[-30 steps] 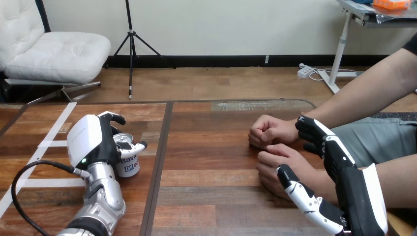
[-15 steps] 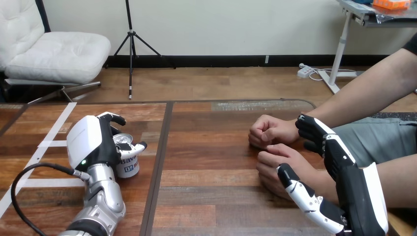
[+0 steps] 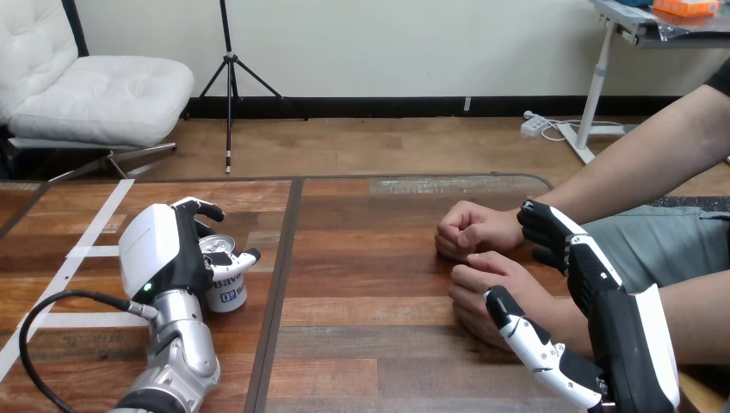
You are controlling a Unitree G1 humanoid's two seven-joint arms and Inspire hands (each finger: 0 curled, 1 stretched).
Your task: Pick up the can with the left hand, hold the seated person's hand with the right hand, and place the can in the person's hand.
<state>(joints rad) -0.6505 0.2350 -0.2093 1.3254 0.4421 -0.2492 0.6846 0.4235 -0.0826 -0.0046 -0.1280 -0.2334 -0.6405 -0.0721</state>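
Note:
A small white can (image 3: 223,277) with an open silver top stands on the table at the left. My left hand (image 3: 159,249) wraps it from the left, fingers curled over its far side and thumb against its near right side. At the right, the person's two hands rest on the table: a far fist (image 3: 469,228) and a nearer hand (image 3: 484,284). My right hand (image 3: 603,301) hovers open above the table over the person's hands.
A dark seam (image 3: 280,284) runs front to back between the two tabletop halves. White tape strips (image 3: 90,232) lie at the far left. A black cable (image 3: 52,301) loops by my left forearm. Bare wood (image 3: 361,267) lies between the can and the person's hands.
My left hand and the can have edged slightly to the right. My right hand and the person's hands have not moved.

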